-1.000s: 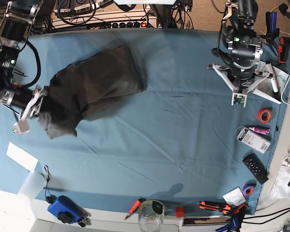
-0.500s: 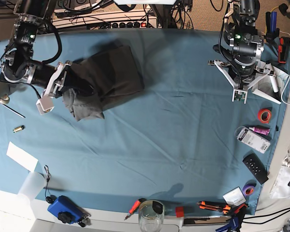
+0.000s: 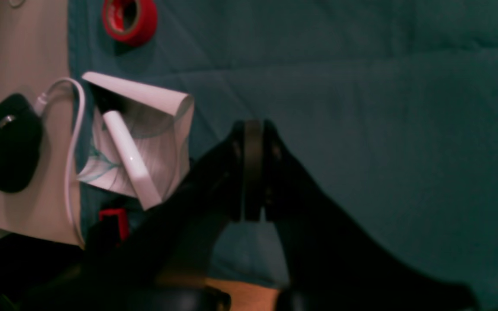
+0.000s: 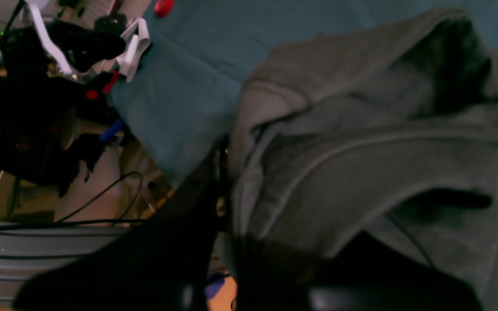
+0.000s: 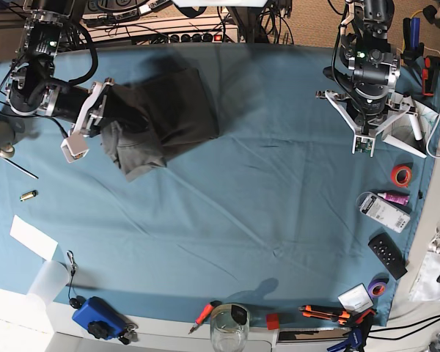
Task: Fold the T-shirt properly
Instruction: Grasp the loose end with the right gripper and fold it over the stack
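Observation:
The dark grey T-shirt [image 5: 165, 114] lies bunched at the back left of the teal table cloth [image 5: 279, 213], with one part doubled over the rest. My right gripper [image 5: 110, 121] is at its left edge, shut on a fold of the cloth. In the right wrist view the T-shirt [image 4: 361, 142] fills the right side, its hems and seams showing, and the fabric runs in between the dark fingers of the right gripper [image 4: 231, 168]. My left gripper [image 5: 363, 145] hovers at the back right, far from the shirt. Seen from its wrist, the left gripper [image 3: 252, 129] is shut on nothing, above bare cloth.
Along the right edge lie a red tape roll [image 5: 401, 174], a white packet [image 5: 383, 209] and a black remote [image 5: 388, 255]. A glass jar [image 5: 229, 328], a blue device [image 5: 97, 317] and hand tools [image 5: 330, 314] line the front edge. White paper [image 5: 33, 237] lies at the left.
My right arm has swung from the left edge toward the back, carrying the held part of the T-shirt up over the rest, so the shirt is more compact. The left arm has barely moved.

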Tool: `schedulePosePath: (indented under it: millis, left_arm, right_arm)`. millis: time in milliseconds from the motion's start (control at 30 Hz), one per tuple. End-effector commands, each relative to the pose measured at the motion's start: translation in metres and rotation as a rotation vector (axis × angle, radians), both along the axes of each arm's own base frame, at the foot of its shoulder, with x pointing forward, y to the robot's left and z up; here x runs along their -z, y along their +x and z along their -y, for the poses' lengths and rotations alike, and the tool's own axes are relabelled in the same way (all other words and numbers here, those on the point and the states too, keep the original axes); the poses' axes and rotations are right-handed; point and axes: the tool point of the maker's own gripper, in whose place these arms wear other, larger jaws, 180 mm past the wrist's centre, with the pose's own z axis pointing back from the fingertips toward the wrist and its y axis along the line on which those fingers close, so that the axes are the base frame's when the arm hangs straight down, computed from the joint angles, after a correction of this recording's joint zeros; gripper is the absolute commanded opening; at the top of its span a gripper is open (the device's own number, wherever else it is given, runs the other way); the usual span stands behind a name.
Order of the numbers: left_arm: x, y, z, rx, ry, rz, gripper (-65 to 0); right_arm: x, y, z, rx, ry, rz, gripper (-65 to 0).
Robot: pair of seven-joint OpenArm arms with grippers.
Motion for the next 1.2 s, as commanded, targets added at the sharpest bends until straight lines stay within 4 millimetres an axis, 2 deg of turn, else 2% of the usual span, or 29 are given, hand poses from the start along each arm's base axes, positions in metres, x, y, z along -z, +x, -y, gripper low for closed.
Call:
schedulePosePath:
  millis: [0, 200, 333, 500, 567, 700, 767, 900, 1000, 1167]
  left_arm:
    - [-0.010, 0.005, -0.002, 0.006, 0.011, 0.043, -65.0]
    - [-0.010, 0.005, -0.002, 0.005, 0.011, 0.042, -65.0]
    - [-0.010, 0.005, -0.002, 0.005, 0.011, 0.042, -65.0]
    - [-0.010, 0.005, -0.002, 0.005, 0.011, 0.042, -65.0]
    - [-0.010, 0.005, -0.002, 0.005, 0.012, 0.042, -65.0]
    - [-0.010, 0.005, -0.001, 0.005, 0.011, 0.042, -65.0]
    - [-0.008, 0.003, -0.002, 0.005, 0.011, 0.036, -65.0]
    - [-0.005, -0.001, -0.002, 0.005, 0.011, 0.023, -65.0]
    - [-0.005, -0.001, -0.002, 0.005, 0.011, 0.022, -65.0]
    - [-0.005, -0.001, -0.002, 0.005, 0.012, 0.021, -65.0]
  right_arm:
    - [-0.015, 0.003, -0.006, -0.019, 0.034, 0.044, -65.0]
    - [-0.009, -0.004, -0.023, -0.077, 0.049, 0.019, -65.0]
    - [-0.009, -0.006, -0.025, -0.085, 0.051, 0.015, -59.2]
    - [-0.009, -0.005, -0.025, -0.086, 0.050, 0.017, -58.9]
    - [-0.013, -0.006, -0.027, -0.094, 0.047, 0.031, -58.9]
    - [-0.033, -0.010, -0.038, -0.140, 0.025, 0.113, -58.9]
    - [-0.028, -0.010, -0.036, -0.139, -0.050, 0.127, -57.9]
    - [-0.015, -0.009, -0.028, -0.124, -0.144, 0.116, -50.9]
    - [-0.006, -0.007, -0.020, -0.109, -0.211, 0.108, -49.4]
    - [-0.012, -0.008, -0.025, -0.119, -0.166, 0.115, -49.4]
